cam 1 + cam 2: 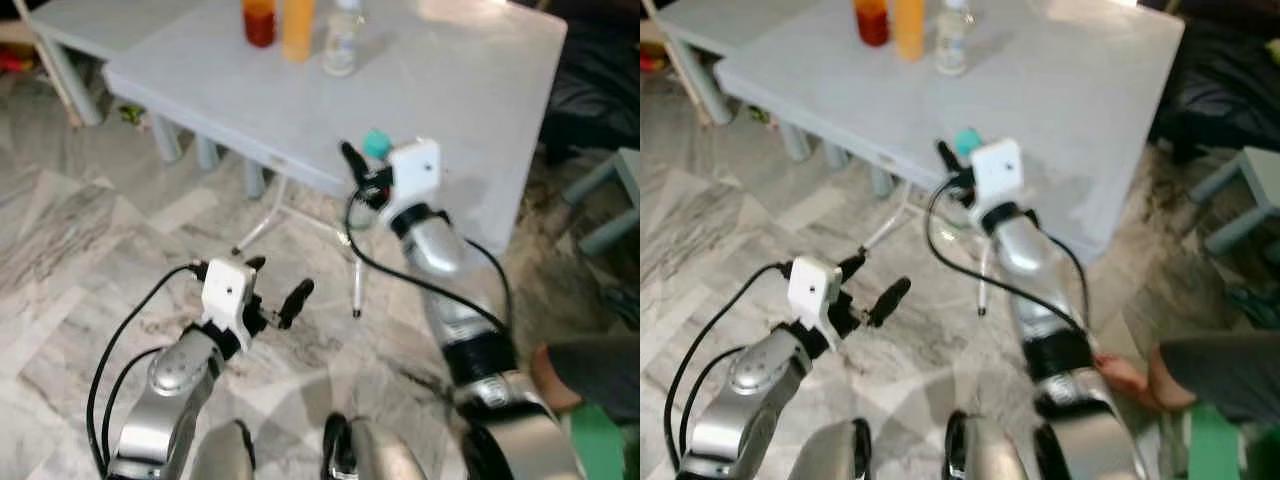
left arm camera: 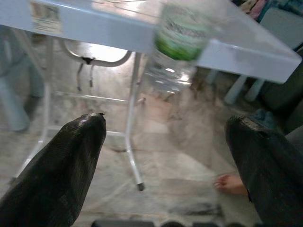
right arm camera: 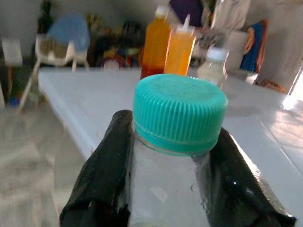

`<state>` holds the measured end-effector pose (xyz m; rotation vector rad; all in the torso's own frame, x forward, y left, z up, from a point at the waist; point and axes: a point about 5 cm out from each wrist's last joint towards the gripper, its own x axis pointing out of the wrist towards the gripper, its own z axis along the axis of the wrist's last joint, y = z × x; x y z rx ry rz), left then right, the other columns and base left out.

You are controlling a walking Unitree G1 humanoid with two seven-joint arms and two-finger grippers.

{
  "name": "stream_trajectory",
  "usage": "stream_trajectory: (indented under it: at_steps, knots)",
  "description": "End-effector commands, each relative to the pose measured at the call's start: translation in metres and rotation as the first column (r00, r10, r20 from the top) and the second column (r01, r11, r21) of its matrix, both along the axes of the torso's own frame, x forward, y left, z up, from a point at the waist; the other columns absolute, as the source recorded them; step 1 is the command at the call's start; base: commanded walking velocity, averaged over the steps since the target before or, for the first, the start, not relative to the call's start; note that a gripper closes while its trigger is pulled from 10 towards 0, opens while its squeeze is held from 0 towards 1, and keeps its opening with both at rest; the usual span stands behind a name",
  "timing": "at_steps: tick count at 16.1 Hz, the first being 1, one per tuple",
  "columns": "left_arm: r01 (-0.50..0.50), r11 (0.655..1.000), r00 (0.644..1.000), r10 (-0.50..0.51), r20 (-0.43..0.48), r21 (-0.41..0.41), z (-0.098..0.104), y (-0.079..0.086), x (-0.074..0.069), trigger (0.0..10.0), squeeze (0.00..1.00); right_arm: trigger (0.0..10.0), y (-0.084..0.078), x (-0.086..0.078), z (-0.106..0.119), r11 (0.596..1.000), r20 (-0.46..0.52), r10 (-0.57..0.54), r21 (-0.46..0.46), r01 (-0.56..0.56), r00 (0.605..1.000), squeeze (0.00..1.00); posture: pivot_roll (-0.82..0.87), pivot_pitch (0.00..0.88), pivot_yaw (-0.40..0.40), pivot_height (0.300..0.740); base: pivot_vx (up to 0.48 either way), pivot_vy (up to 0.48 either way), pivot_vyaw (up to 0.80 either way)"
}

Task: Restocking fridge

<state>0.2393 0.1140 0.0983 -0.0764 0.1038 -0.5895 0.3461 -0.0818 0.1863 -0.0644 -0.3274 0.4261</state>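
Your left gripper is held level at about table-top height with its fingers spread wide and empty, well short of the surface. Your right gripper is nearer the work: its fingers are clamped on the neck of an upright water bottle with a teal cap, held at the near edge. The remaining three bottles stand upright beyond it, at the far side.
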Motion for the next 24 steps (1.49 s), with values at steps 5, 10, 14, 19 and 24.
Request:
stream_trajectory:
  at_steps: [5, 10, 14, 19, 24]
  knots:
    - [0.053, 0.997, 0.999, -0.053, 0.01, -0.046, 0.008, -0.017, 0.005, 10.0, 0.0, 10.0, 0.026, 0.007, 0.041, 0.984, 0.119, 0.056, 0.163, -0.076, 0.991, 0.0, 0.08, 0.108, -0.086, 0.74, 0.0, 0.0, 0.0]
    - [-0.007, 1.0, 1.0, 0.007, 0.013, 0.01, 0.005, -0.032, 0.021, 10.0, 0.0, 10.0, 0.058, 0.0, 0.053, 0.896, 0.038, 0.217, 0.388, -0.215, 0.975, 0.0, 0.06, 0.098, -0.091, 0.74, 0.0, 0.0, 0.0]
    - [-0.136, 0.987, 0.989, 0.13, 0.071, 0.086, 0.005, -0.031, 0.037, 10.0, 0.0, 10.0, 0.075, -0.012, 0.046, 0.861, -0.023, 0.339, 0.412, -0.3, 0.94, 0.0, 0.05, 0.093, -0.092, 0.74, 0.0, 0.0, 0.0]
    - [-0.365, 0.917, 0.929, 0.35, 0.117, 0.161, 0.0, -0.02, 0.055, 10.0, 0.0, 10.0, 0.091, -0.031, 0.045, 0.795, -0.105, 0.532, 0.404, -0.453, 0.84, 0.0, 0.04, 0.086, -0.095, 0.74, 0.0, 0.0, 0.0]
    - [-0.463, 0.872, 0.886, 0.449, 0.12, 0.16, -0.005, -0.006, 0.062, 10.0, 0.0, 10.0, 0.084, -0.041, 0.033, 0.802, -0.151, 0.566, 0.327, -0.499, 0.81, 0.0, 0.03, 0.086, -0.093, 0.74, 0.0, 0.0, 0.0]
